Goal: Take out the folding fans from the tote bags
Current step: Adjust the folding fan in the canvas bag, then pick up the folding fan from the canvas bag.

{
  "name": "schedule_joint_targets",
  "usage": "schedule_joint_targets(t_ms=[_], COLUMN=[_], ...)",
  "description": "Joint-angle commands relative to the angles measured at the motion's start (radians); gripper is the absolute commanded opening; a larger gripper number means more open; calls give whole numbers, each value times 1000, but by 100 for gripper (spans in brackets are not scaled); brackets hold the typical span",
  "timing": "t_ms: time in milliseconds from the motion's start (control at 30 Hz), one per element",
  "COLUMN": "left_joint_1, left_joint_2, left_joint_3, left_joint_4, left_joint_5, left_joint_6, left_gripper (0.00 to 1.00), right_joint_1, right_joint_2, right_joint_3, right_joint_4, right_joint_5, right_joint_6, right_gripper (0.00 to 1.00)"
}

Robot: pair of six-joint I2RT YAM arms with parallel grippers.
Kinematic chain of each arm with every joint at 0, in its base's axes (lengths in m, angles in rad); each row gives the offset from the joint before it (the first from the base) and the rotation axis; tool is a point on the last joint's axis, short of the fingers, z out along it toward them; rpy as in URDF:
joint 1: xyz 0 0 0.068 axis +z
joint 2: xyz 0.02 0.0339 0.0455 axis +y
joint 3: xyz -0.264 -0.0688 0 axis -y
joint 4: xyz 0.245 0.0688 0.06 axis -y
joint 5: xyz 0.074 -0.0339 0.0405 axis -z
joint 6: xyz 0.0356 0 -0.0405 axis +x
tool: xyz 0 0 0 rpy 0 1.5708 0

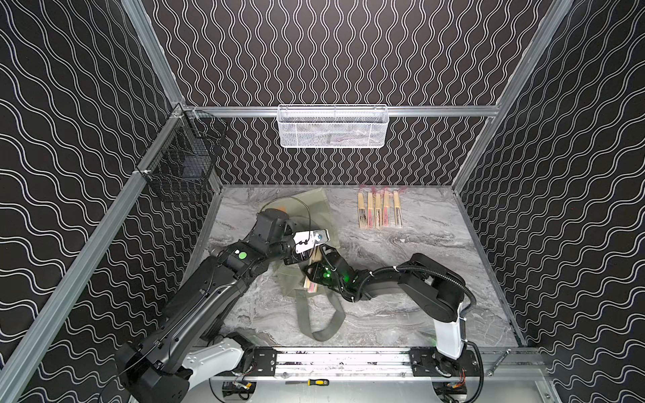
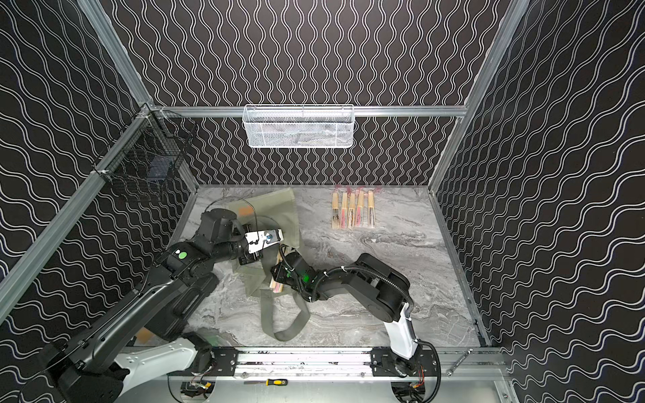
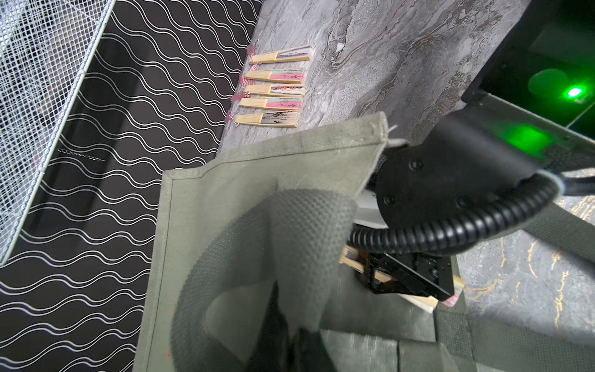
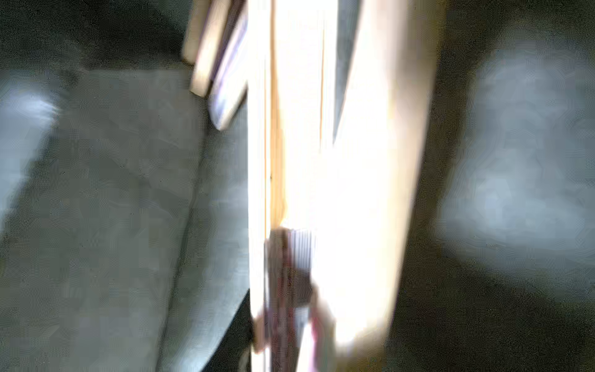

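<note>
A black wire basket [image 1: 178,164] hangs on the left wall rail. Next to it, the left arm stretches over the desk [image 1: 401,307]. The left hand [image 3: 291,335] is pressed together on the cloth of the tote bag [image 1: 316,206], close to where a strap loops out. In the left wrist view, one grey-green panel of the bag stands raised in front of the camera.

The bag lies on the middle-left of the desk with its mouth towards the front edge. Its long straps [image 1: 323,335] lie forward in a loop. A white mesh basket [image 1: 331,127] hangs on the back rail above.

At the bag's mouth a bundle of fans [image 1: 311,286] pokes out, light wood with some pink showing. The right hand [image 3: 399,277] sits right over that bundle. The right wrist view is filled with blurred pale wood, and this hand is partly open.

Farther right, near the back wall and well apart from the bag, a row of five fans [image 1: 380,211] lies side by side on the desk, with the tassels towards the wall.
</note>
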Motion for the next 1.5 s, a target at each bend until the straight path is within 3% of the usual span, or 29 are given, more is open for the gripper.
schedule_joint_targets(t_ms=[0, 300, 1000, 1233, 1467], left_joint_1=[0, -1, -6, -8, -7], left_joint_2=[5, -1, -10, -1, 3], left_joint_3=[1, -9, -16, -16, -8], left_joint_4=[31, 35, 39, 49, 47], left_joint_5=[0, -3, -9, -16, -11], left_joint_6=[-18, -17, -17, -27, -34], left_gripper=[0, 0, 0, 0, 0], right_joint_1=[0, 2, 21, 31, 34], right_joint_2=[-8, -72, -186, -223, -321], right_joint_3=[3, -39, -67, -82, -129], right_joint_4=[-54, -110, -226, -248, -297], right_joint_5=[-13, -49, -37, -34, -132], right_joint_6=[-31, -31, -67, -129, -203], right_gripper=[41, 45, 13, 8, 7])
